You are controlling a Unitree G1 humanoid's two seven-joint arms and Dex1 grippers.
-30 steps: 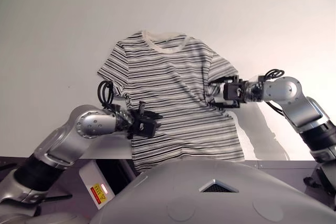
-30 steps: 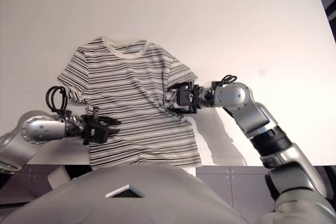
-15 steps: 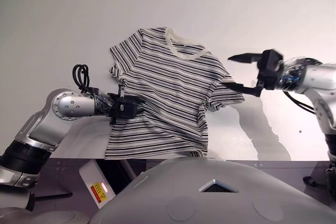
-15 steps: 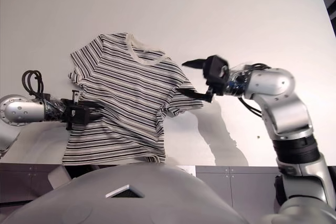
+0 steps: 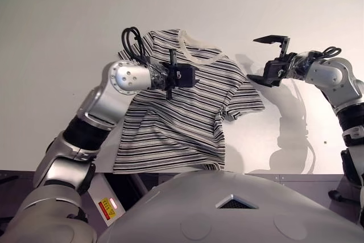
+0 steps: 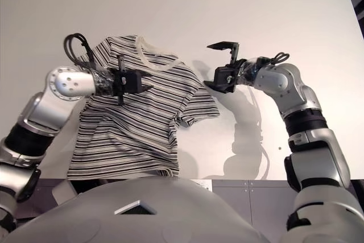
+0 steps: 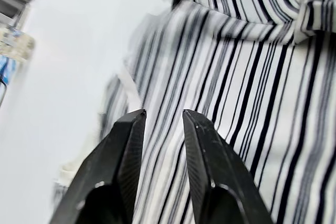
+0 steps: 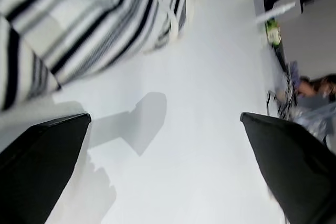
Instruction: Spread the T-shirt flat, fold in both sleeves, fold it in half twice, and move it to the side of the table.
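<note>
Left gripper [image 5: 193, 77] hovers over T-shirt [image 5: 176, 123]; right gripper's [image 5: 253, 59] jaws gape.

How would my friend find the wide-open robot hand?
Start at the white table and find the striped T-shirt. The right gripper hangs over bare table beside its sleeve, fingers spread wide; the left gripper is over the stripes, fingers nearly together.
</note>
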